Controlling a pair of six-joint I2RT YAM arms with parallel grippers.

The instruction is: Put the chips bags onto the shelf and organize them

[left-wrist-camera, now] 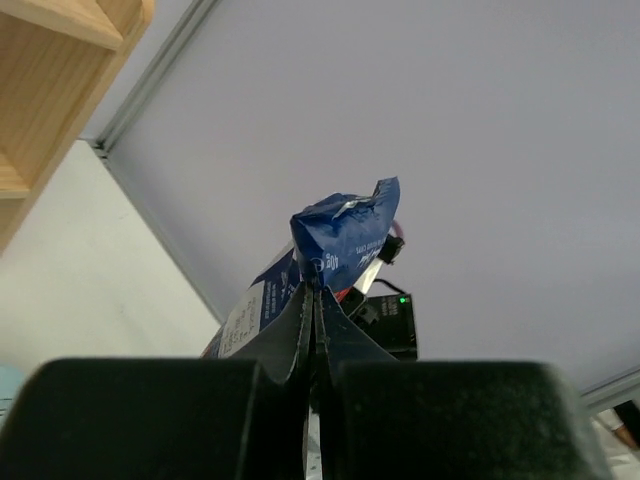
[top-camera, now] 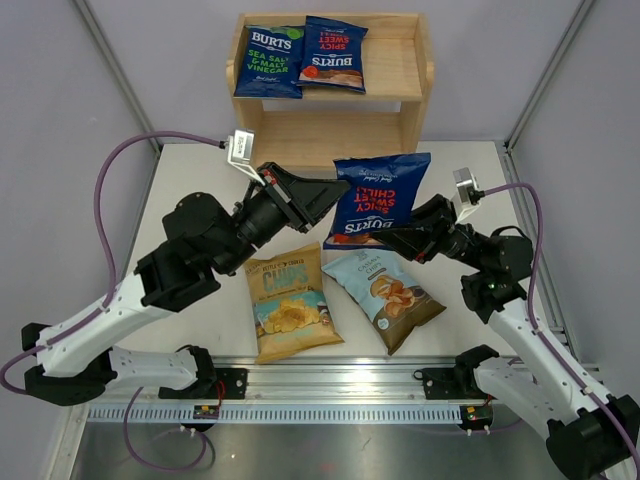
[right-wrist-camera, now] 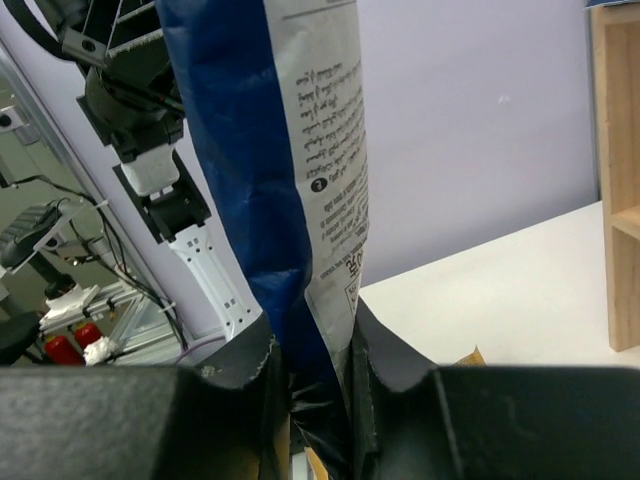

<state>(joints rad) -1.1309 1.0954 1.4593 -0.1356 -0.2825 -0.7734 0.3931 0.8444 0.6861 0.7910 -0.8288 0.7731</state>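
Small dark-blue crinkly chips bag (top-camera: 378,198), clamped aloft before the light-wood two-tier shelf (top-camera: 400,65) by left pincer (left-wrist-camera: 315,290) and right pincer (right-wrist-camera: 312,350) alike, is best laid flat in the free top-right slot.

I see a white surface (top-camera: 185,172) boxed in by pale lilac-grey walls (top-camera: 50,90) on the left, right and far sides. A silver rail (top-camera: 340,372) runs along its near edge.
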